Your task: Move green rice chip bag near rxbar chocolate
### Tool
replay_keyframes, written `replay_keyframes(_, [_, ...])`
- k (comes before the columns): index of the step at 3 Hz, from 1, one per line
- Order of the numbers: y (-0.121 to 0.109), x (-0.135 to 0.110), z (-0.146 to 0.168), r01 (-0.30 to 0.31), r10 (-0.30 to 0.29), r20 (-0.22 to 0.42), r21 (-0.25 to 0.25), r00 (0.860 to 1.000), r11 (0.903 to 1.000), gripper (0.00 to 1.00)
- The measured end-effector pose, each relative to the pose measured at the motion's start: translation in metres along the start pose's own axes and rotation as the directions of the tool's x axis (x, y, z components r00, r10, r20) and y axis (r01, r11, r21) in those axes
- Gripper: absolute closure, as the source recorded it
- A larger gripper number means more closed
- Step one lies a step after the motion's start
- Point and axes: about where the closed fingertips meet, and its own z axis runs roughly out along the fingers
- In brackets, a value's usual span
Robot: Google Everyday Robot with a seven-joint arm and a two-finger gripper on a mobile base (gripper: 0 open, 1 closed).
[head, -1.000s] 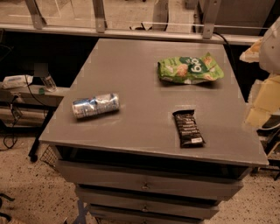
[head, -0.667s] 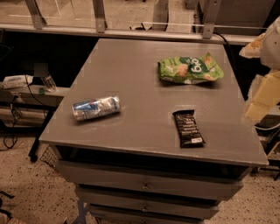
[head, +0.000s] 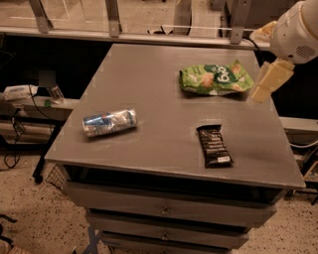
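The green rice chip bag lies flat at the back right of the grey table top, with white lettering and pale chips on it. The rxbar chocolate, a dark wrapper with a white label at its near end, lies nearer the front, about a bag's length from the bag. My gripper, cream-coloured under a white arm housing, hangs above the table's right edge, just right of the bag and not touching it. It holds nothing that I can see.
A crushed silver-blue can lies on its side at the left of the table. Drawers sit below the front edge. A metal railing runs behind the table. Cables and a low shelf are at the left.
My gripper has moved left and back, from beside the table's right edge to close beside the green bag. The bag, bar and can have not moved.
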Motion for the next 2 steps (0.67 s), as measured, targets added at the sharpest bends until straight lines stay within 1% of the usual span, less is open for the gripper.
replay_keyframes(1, [-0.040, -0.010, 0.044, 0.010, -0.012, 0.023, 0.070, 1.000, 0.9975, 0.00])
replay_keyframes(2, [-0.069, -0.009, 0.088, -0.023, 0.022, 0.011, 0.098, 1.000, 0.9949, 0.00])
